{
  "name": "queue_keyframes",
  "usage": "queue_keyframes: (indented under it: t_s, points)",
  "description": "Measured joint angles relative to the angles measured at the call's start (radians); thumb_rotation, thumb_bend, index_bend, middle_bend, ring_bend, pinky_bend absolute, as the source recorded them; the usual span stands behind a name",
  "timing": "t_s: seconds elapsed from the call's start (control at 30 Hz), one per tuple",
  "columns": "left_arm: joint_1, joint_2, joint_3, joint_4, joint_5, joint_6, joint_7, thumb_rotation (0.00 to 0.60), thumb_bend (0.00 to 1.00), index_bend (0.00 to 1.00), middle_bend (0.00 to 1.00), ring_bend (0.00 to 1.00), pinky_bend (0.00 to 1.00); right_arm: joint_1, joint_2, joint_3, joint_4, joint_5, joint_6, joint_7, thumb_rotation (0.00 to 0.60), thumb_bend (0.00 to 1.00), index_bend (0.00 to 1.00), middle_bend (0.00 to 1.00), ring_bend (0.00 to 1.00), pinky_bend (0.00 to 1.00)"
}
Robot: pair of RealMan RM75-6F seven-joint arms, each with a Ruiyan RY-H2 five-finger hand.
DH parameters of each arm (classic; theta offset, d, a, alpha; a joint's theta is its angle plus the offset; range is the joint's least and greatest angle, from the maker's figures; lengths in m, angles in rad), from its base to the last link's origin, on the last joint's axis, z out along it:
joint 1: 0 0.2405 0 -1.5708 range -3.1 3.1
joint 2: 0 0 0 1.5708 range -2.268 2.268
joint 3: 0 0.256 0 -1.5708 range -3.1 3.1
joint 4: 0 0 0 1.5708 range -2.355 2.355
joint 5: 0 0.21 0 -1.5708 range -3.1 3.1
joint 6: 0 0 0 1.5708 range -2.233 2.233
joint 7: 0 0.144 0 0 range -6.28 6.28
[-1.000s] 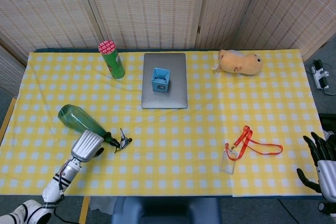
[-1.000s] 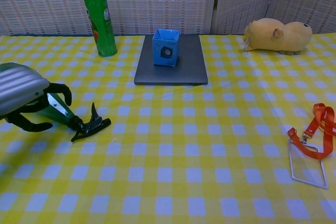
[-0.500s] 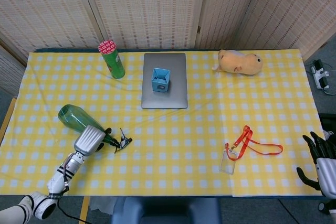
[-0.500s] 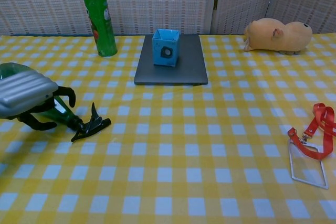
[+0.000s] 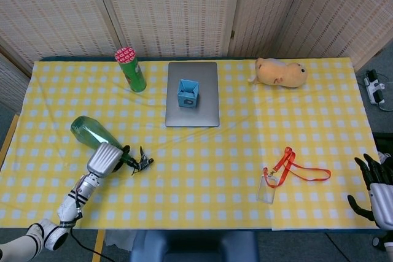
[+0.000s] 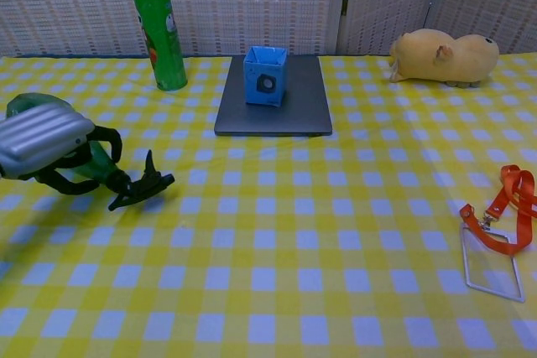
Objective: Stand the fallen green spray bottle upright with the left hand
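The green spray bottle [image 5: 85, 132] lies on its side at the table's left front, its black trigger nozzle [image 5: 142, 164] pointing right. My left hand [image 5: 104, 158] reaches over the bottle's neck end, and its dark fingers [image 6: 104, 142] curl around the green body [image 6: 32, 103]. In the chest view the nozzle [image 6: 141, 189] sticks out just past the fingers and sits slightly off the cloth. My right hand [image 5: 378, 189] hangs off the table's right front corner with its fingers apart, holding nothing.
A green tube can [image 5: 131, 69] stands at the back left. A grey laptop [image 5: 192, 113] carries a small blue box [image 5: 188, 92] at the back centre. An orange plush toy [image 5: 281, 72] lies back right, and a red lanyard with a badge [image 5: 293, 170] front right.
My left hand has slid further onto the bottle and its fingers have closed around it. The bottle shifted a little toward the back, and the nozzle end rose slightly.
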Motion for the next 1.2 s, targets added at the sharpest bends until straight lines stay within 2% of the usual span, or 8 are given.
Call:
queue_keyframes:
  t_s: [0.13,0.27,0.47,0.7,0.83,1.0,1.2]
  points:
    - [0.014,0.011,-0.019,-0.028,0.001,0.092,-0.089,0.6,0.41,0.73,1.0,1.0,1.0,-0.006,0.005,-0.004,-0.002,-0.014,0.013,0.008,0.6,0.38,0.0,0.0,0.0,0.0]
    - [0.036,0.049,-0.047,-0.12,-0.013,0.168,-0.131,0.6,0.43,0.73,1.0,1.0,1.0,-0.013,0.01,-0.011,-0.005,-0.037,0.027,0.019,0.6,0.38,0.0,0.0,0.0,0.0]
    - [0.07,0.174,-0.079,-0.372,-0.076,0.177,-0.145,0.6,0.44,0.73,1.0,1.0,1.0,-0.022,0.015,-0.024,-0.008,-0.073,0.046,0.029,0.6,0.38,0.0,0.0,0.0,0.0]
    - [0.099,0.439,-0.102,-0.774,-0.226,0.064,-0.178,0.6,0.46,0.74,1.0,1.0,1.0,-0.025,0.011,-0.037,-0.01,-0.1,0.05,0.023,0.6,0.38,0.0,0.0,0.0,0.0]
    - [0.107,0.603,-0.125,-0.953,-0.32,-0.017,-0.24,0.6,0.46,0.73,1.0,1.0,1.0,-0.024,0.007,-0.042,-0.012,-0.108,0.046,0.015,0.6,0.38,0.0,0.0,0.0,0.0]
    - [0.102,0.747,-0.158,-1.053,-0.44,-0.137,-0.331,0.6,0.46,0.74,1.0,1.0,1.0,-0.024,0.003,-0.044,-0.013,-0.111,0.047,0.009,0.6,0.38,0.0,0.0,0.0,0.0]
    - [0.071,0.811,-0.176,-1.071,-0.524,-0.29,-0.413,0.6,0.47,0.74,1.0,1.0,1.0,-0.02,0.001,-0.044,-0.013,-0.107,0.039,0.003,0.6,0.38,0.0,0.0,0.0,0.0]
